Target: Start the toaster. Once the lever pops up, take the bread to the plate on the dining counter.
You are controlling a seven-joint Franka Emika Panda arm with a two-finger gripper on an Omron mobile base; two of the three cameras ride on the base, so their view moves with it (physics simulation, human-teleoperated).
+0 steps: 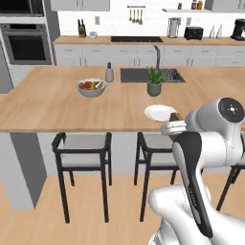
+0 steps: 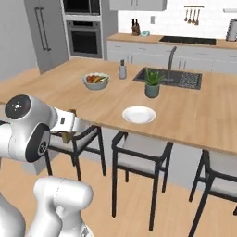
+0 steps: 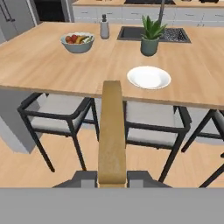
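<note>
My gripper (image 3: 112, 177) is shut on the bread (image 3: 112, 131), a tan slice seen edge-on that sticks out straight ahead of the fingers. The hand hangs in front of the dining counter (image 3: 43, 61), short of its near edge and above the stools. The white plate (image 3: 148, 77) lies on the counter just past that edge, slightly right of the slice. From the base cameras the plate (image 1: 160, 113) (image 2: 139, 114) sits beyond the gripper (image 1: 174, 120) (image 2: 69, 126), and a brown corner of the bread (image 1: 176, 116) shows. The black toaster (image 1: 193, 32) stands on the far wall counter.
A fruit bowl (image 3: 78, 42), a soap dispenser (image 3: 104, 29), a potted plant (image 3: 150, 38) and a dark inset sink (image 3: 153, 34) are on the dining counter. Black stools (image 3: 57, 120) (image 3: 153, 127) stand under its near edge. A black coffee machine (image 1: 238, 29) stands at the far right.
</note>
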